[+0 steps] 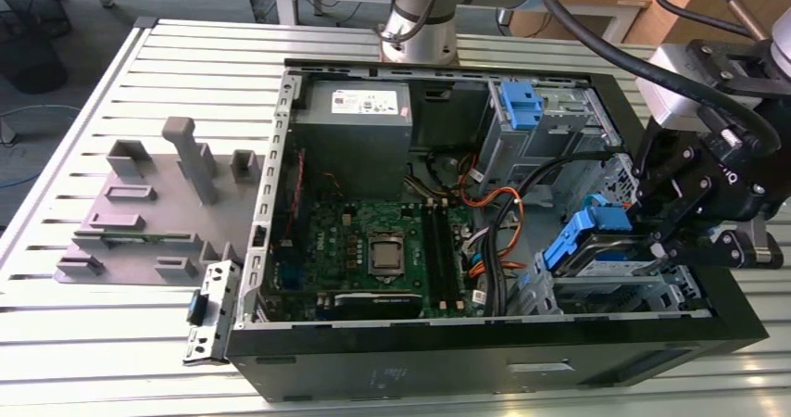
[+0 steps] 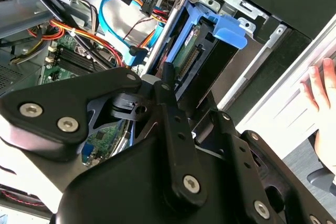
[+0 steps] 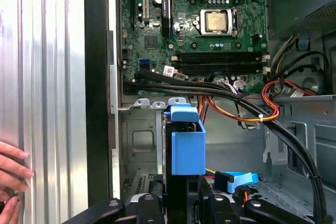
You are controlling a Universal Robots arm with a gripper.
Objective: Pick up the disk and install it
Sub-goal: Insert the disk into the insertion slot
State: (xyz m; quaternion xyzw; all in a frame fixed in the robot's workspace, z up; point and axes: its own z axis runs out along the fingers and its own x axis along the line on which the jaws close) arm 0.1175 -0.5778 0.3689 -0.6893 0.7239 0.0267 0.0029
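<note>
Exterior view first: spotted an open computer case [image 1: 495, 354] lying on a slotted metal table [image 1: 210, 56], motherboard [image 1: 370, 241] face up. Found the disk [image 1: 608, 252] tilted at the drive cage [image 1: 544, 296] in the case's corner on the exterior view's right, blue rail [image 1: 579, 233] showing. Caught the gripper [image 1: 668, 236] right on it, pinching the disk. Also noticed a grey plastic fixture [image 1: 148, 195] on the table at the exterior view's left, well apart from the gripper.

Second wrist view: peered past the black fingers [image 2: 168, 93] straight at the disk [image 2: 191, 51], blue tab [image 2: 228, 27] on its end, coloured cables [image 2: 113, 3] just beside it. Glimpsed a person's hand [image 2: 321, 93] out by the table, beyond the case wall.

First wrist view: saw the disk [image 3: 187, 148] upright at the drive cage [image 3: 139, 140], gripper [image 3: 181, 208] clamped on both its sides, motherboard [image 3: 184, 3] beyond. Spotted the hand [image 3: 11, 174] too, resting on the table slats beside the case.
</note>
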